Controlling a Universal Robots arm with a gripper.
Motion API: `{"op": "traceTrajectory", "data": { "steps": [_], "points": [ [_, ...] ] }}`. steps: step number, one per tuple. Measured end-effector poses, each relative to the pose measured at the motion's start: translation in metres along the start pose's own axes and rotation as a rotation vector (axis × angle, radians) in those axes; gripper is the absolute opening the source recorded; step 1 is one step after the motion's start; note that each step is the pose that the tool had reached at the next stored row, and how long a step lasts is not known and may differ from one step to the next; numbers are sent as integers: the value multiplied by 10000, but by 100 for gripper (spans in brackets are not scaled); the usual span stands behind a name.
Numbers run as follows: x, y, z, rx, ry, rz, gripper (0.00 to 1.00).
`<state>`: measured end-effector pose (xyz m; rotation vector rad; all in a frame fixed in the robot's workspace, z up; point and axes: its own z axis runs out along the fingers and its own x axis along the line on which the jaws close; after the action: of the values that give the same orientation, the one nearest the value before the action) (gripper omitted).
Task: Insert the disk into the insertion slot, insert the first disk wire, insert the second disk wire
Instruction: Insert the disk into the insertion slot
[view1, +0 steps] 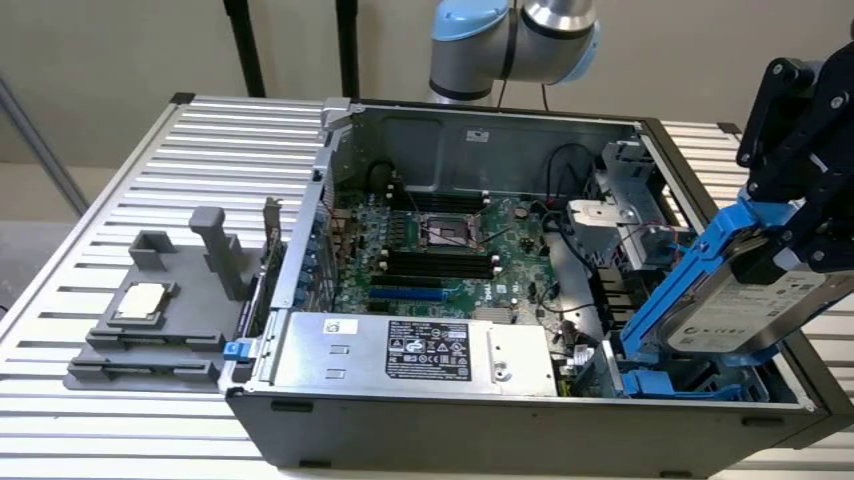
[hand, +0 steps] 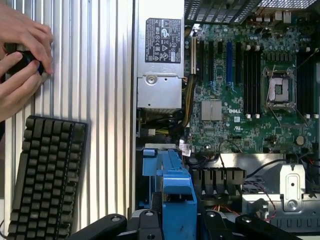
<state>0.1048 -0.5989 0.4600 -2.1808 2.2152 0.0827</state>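
nearest in the exterior view, at the front corner of the open computer case (view1: 534, 425) on that view's right, the gripper (view1: 781, 262) has its black fingers (hand: 212, 222) clamped on the disk (view1: 750, 312), a silver-grey hard drive with a white label in a bright blue carrier (view1: 683, 285) (the wrist view shows a finger on each side of the blue frame). the disk hangs tilted, its lower end over the drive bay (view1: 667, 383) with its blue rails and its upper end leaning out past the case wall; whether it touches the bay i cannot tell. just beside the bay, along the case front, lies the silver power supply box (view1: 414, 350) with a black label. on the slatted metal surface (view1: 120, 180) at the exterior view's left stands a grey fixture (view1: 147, 370) bearing a processor chip (view1: 140, 303). deeper in the case lies the green motherboard (view1: 441, 270) with its cpu socket (view1: 447, 232). beyond the rear wall rises the arm's grey-and-blue joint (view1: 514, 40). in the wrist view a black keyboard (hand: 45, 180) lies on the surface beside the case, and past it a person's hands (hand: 20, 55) cup a small black object.
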Motion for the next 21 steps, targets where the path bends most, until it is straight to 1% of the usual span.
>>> {"op": "traceTrajectory", "data": {
  "steps": [4,13,18,21],
  "points": [
    [-11,2,21,1,67,2,32],
    [-59,-11,71,3,172,3,32],
    [-61,-30,92,4,192,5,32],
    [-61,-32,109,3,192,3,32]
  ]
}}
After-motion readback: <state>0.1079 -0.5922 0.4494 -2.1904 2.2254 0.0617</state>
